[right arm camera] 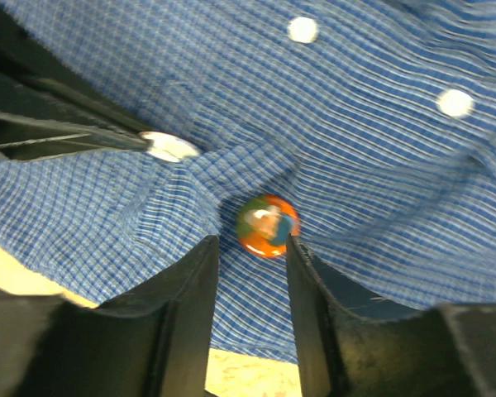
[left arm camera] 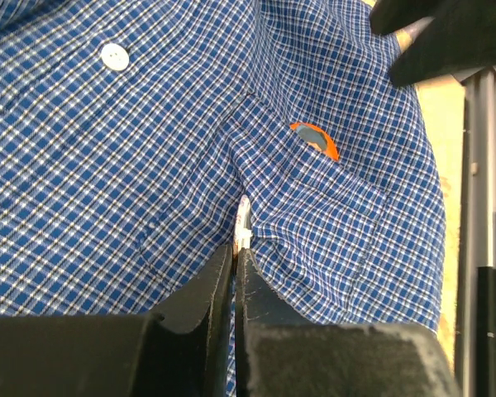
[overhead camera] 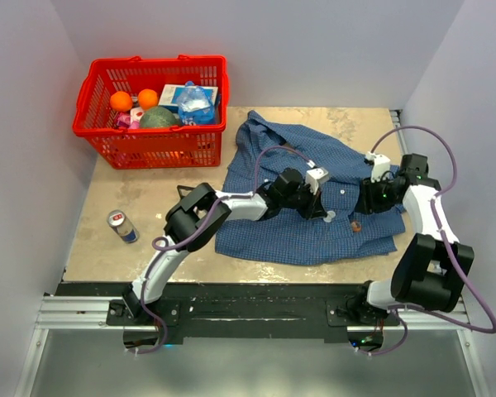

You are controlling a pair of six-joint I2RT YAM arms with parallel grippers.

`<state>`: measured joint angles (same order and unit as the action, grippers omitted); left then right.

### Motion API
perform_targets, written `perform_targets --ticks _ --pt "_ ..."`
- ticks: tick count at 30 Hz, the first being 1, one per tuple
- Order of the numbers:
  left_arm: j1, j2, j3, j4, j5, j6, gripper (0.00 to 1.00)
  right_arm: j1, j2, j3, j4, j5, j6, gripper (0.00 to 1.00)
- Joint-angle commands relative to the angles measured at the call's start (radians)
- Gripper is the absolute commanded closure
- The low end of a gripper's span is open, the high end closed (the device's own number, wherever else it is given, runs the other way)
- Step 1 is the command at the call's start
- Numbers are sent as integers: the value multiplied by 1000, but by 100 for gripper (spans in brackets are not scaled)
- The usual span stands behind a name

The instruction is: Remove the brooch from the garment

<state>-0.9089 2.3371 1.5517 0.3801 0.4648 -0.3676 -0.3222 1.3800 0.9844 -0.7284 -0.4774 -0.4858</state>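
Brooch (right arm camera: 267, 225) sat pinned on the garment's (overhead camera: 314, 240) near-right part, just at the tips of the open R fingers (right arm camera: 190, 306), w/ L fingers (left arm camera: 194, 306) pinched shut on a small white disc beside it, so closing could've nipped cloth too & dragged everything.

The garment (overhead camera: 306, 198) lies on the table (overhead camera: 99, 248) ahead of my 2 bases. The basket (overhead camera: 99, 141) stands behind it to the left, and the can (overhead camera: 122, 226) sits left of it, nearer me. The brooch (right arm camera: 266, 225) sits on its right part, between my right gripper's (right arm camera: 250, 241) spread fingers. My left gripper (left arm camera: 235, 248) pinches a small white disc just beside the brooch.
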Motion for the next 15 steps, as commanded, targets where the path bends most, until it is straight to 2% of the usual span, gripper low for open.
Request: perform_targets --ticks 1,8,15 --pt "19 -48 -4 11 63 -60 100 75 16 43 -13 -55 -13 56" --pt "47 -87 4 -10 87 -71 100 176 65 60 15 29 -8 51" --pt "62 -105 -22 60 196 -106 100 207 51 7 107 -32 -20 45"
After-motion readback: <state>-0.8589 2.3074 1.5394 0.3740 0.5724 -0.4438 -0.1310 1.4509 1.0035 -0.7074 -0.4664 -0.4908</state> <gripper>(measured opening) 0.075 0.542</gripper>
